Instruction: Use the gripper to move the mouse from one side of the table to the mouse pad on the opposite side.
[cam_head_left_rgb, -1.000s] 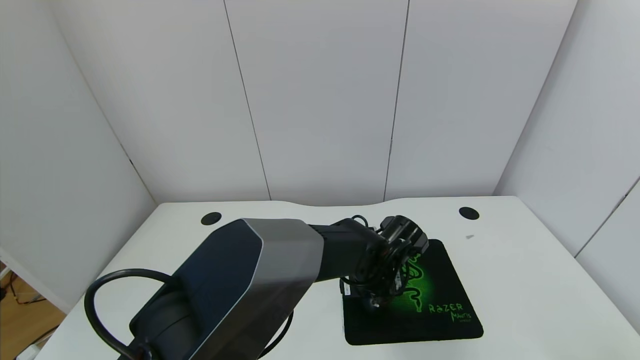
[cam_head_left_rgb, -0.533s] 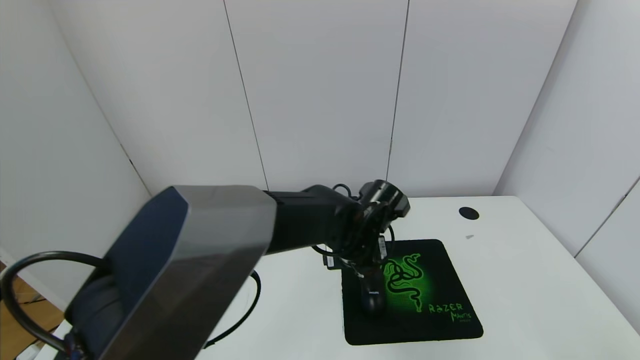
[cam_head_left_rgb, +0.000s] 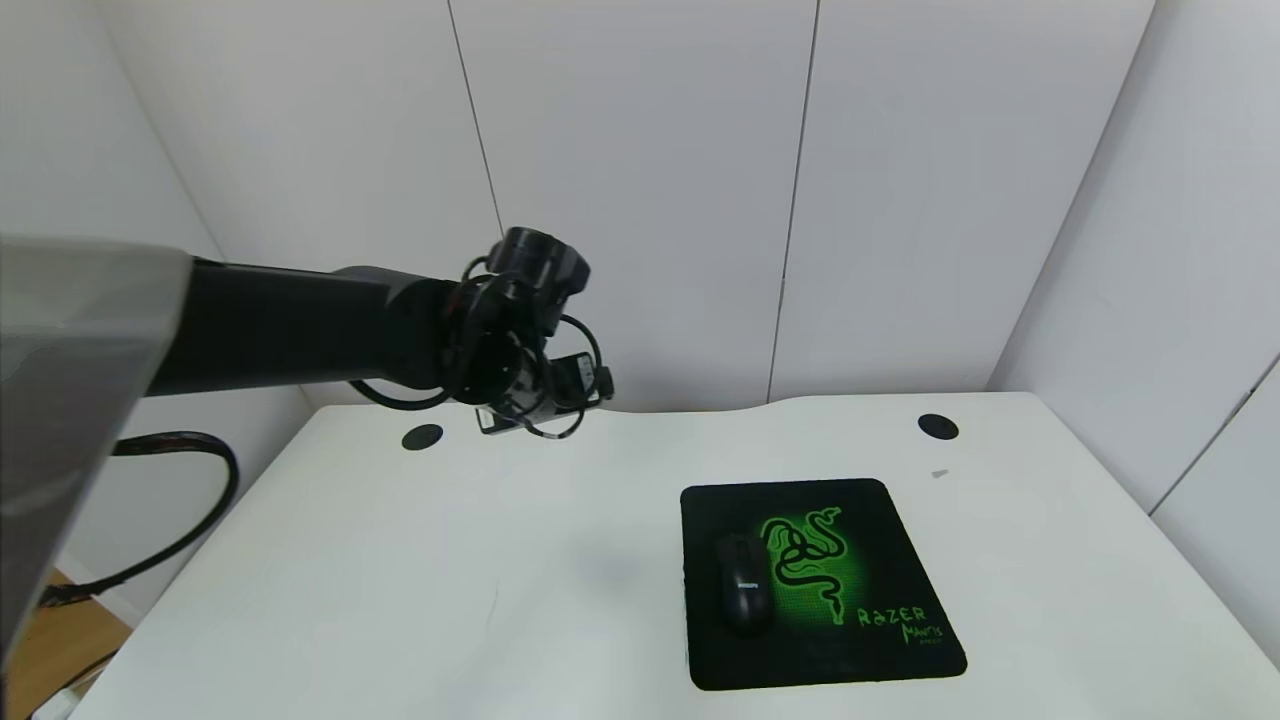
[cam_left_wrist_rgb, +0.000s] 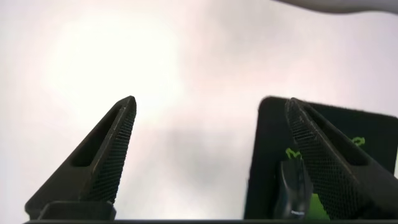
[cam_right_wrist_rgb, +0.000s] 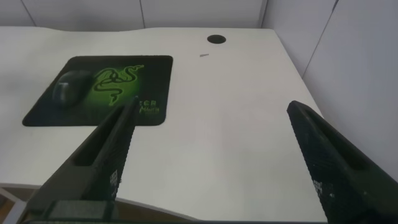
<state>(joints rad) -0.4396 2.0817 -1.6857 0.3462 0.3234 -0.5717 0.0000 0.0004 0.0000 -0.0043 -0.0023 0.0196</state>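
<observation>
- Resting on the mouse pad (cam_head_left_rgb: 822, 585), the mouse (cam_head_left_rgb: 743, 597) lies on the pad's left part, just beside the green snake emblem, lengthwise front to back, with a small pale logo on its back.
- The mouse pad lies flat on the right half of the table (cam_head_left_rgb: 400, 590), its green "RAZER" lettering near its front right corner; nothing else sits on the pad.
- The left gripper (cam_head_left_rgb: 530, 395) hangs high above the table's far left area, near the left cable hole (cam_head_left_rgb: 422, 436) and well apart from the mouse, at the end of a black arm that reaches in from the left.
- In the left wrist view the left gripper (cam_left_wrist_rgb: 208, 155) has its two textured fingers (cam_left_wrist_rgb: 102, 162) spread wide with nothing between them; the white table shows through the gap, and the mouse (cam_left_wrist_rgb: 292, 190) and the pad (cam_left_wrist_rgb: 270, 149) appear farther off behind one finger.
- The right gripper (cam_right_wrist_rgb: 211, 168) is out of the head view; its own wrist view shows it high above the table's near right side, fingers spread wide and empty, with the mouse pad (cam_right_wrist_rgb: 149, 93) and mouse (cam_right_wrist_rgb: 67, 86) farther off and the right cable hole (cam_right_wrist_rgb: 216, 39) beyond.
- A tiny grey mark (cam_head_left_rgb: 938, 474) lies on the table between the pad and the right cable hole (cam_head_left_rgb: 937, 427).
</observation>
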